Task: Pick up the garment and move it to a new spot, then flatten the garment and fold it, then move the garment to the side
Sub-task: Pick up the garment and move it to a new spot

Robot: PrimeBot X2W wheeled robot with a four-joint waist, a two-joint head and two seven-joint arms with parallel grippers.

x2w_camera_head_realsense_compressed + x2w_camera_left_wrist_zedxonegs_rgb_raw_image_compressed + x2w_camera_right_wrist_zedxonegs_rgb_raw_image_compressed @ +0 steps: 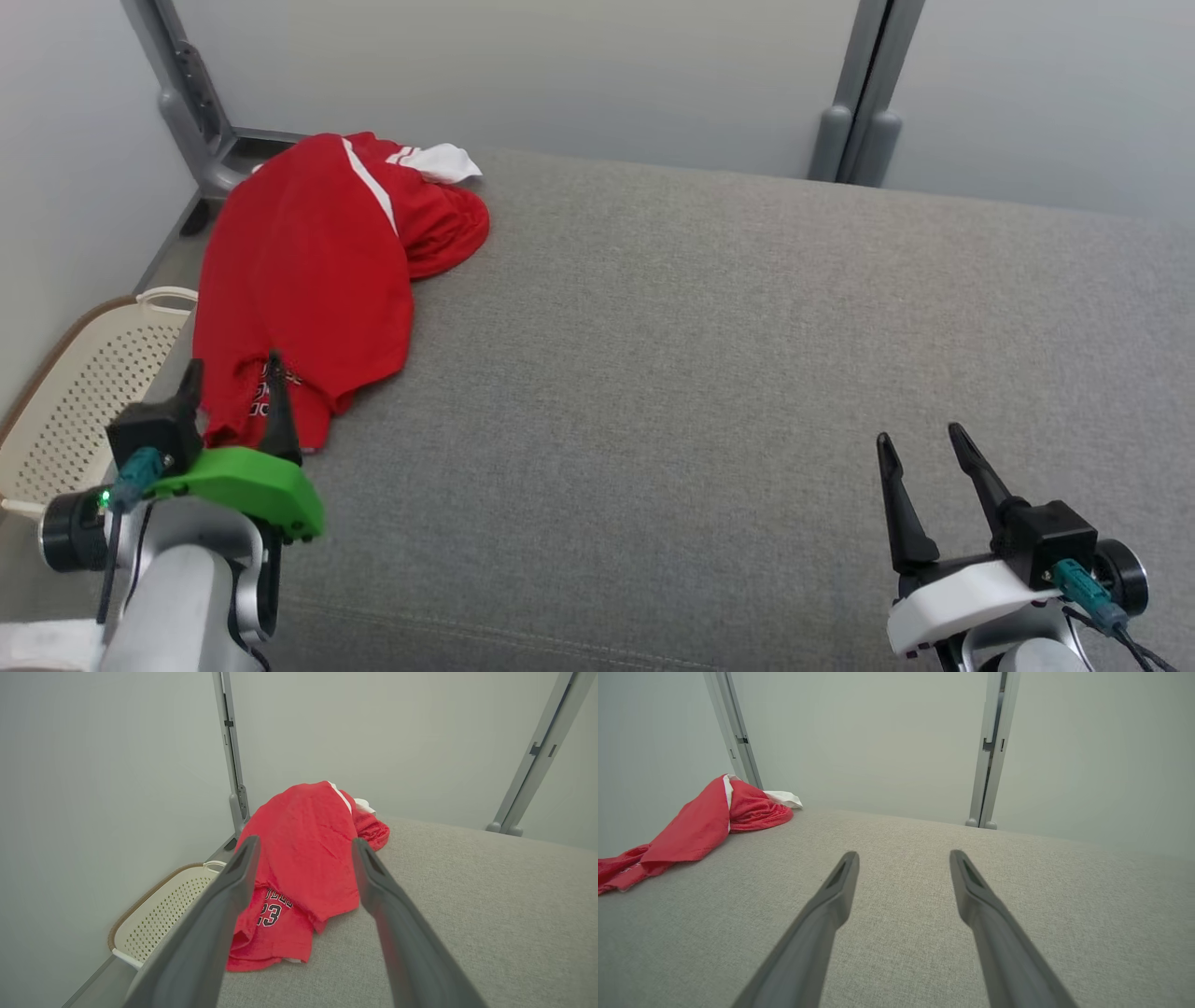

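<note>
A red garment [308,280] with white trim and dark lettering lies crumpled along the far left edge of the grey padded surface [728,373]. It also shows in the left wrist view as the garment [303,858], number 23 printed near its hem, and in the right wrist view as the garment [700,821] at the far left. My left gripper [233,373] hovers open at the garment's near hem, fingers apart and holding nothing. My right gripper [920,443] stands open at the lower right, far from the garment, above bare fabric.
A cream perforated laundry basket [84,392] sits on the floor left of the surface, below my left gripper. Grey metal posts [854,93] and pale walls stand behind the surface. The wide middle and right of the grey surface lie bare.
</note>
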